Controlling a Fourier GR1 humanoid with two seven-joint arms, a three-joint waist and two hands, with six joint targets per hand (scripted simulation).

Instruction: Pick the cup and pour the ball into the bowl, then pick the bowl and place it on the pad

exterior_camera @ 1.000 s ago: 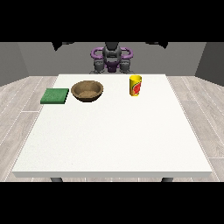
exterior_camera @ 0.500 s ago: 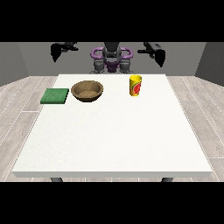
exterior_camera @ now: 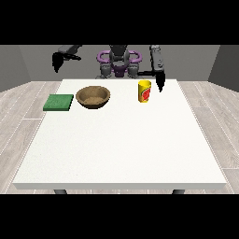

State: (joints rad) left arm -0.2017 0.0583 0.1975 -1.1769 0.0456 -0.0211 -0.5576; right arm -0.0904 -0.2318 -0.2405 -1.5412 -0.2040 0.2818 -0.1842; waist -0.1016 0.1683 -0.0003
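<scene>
A white table (exterior_camera: 121,144) is shown from across its near edge, with the robot (exterior_camera: 119,60) seated behind its far edge; a yellow cup (exterior_camera: 144,91) with a red mark is stood upright near the far edge, right of centre; the ball is not visible from this view. A brown bowl (exterior_camera: 93,97) is set left of the cup, well apart from it; a green pad (exterior_camera: 59,102) is laid flat just beside the bowl, at its left. The hand at the view's right (exterior_camera: 161,80) is hung downward just beside the cup, fingers pointed at the table and held straight, nothing grasped; contact with the cup cannot be told. The hand at the view's left (exterior_camera: 58,60) is raised beyond the table's far left corner, fingers drooped and relaxed, nothing held.
</scene>
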